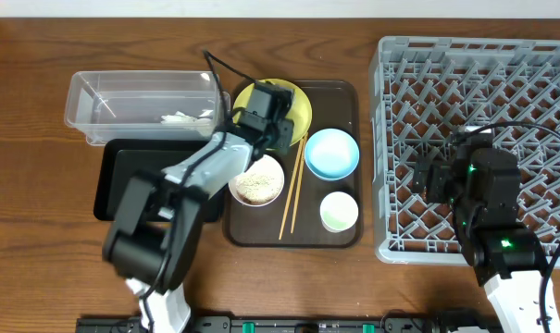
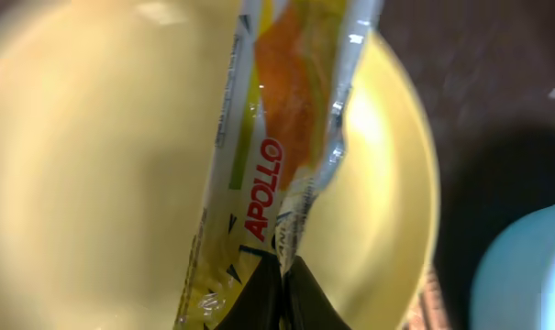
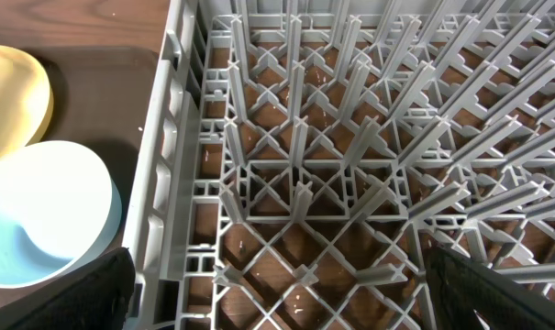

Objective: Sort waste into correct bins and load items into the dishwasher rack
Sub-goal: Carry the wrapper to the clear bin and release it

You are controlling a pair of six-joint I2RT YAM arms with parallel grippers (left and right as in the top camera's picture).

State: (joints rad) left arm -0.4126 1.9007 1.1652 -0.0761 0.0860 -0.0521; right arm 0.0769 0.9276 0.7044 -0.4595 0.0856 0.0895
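The wooden desk (image 1: 39, 74) carries everything. The grey dishwasher rack (image 1: 539, 55) fills its right side with no dishes in it, and the right claw (image 3: 277, 295) hangs over the pegs, spread wide and holding nothing. In the middle lies the brown serving tray (image 1: 307, 227). To its left are the clear tub (image 1: 85, 92), with a few white scraps (image 1: 187, 117) inside, and just in front of it the black tray (image 1: 122, 176).

On the serving tray, the yellow plate (image 1: 303, 111) sits at the back. The blue bowl (image 1: 331, 153) and the white bowl (image 1: 257, 180) with its rice (image 1: 255, 185) are in the middle, with the chopsticks (image 1: 292, 190) lying between them. The cup (image 1: 339, 211) is at the front.

The left claw (image 2: 283, 284) is down over the plate. Its tips are pressed together on the lower edge of the wrapper (image 2: 268, 137), which stands up from the pinch against the yellow of the plate.

So the step looks like binning the wrapper. From where I stand, the grip is thin and only on the edge, and that foil looks slick, so the squeeze should stay firm. I'd lift straight up until the wrapper hangs free of the plate rim, then swing left. It should go high enough to clear the tub's wall and let go only when well inside a bin. I can't tell from here which of the two bins takes it. A slow swing would keep the light wrapper from flapping loose.
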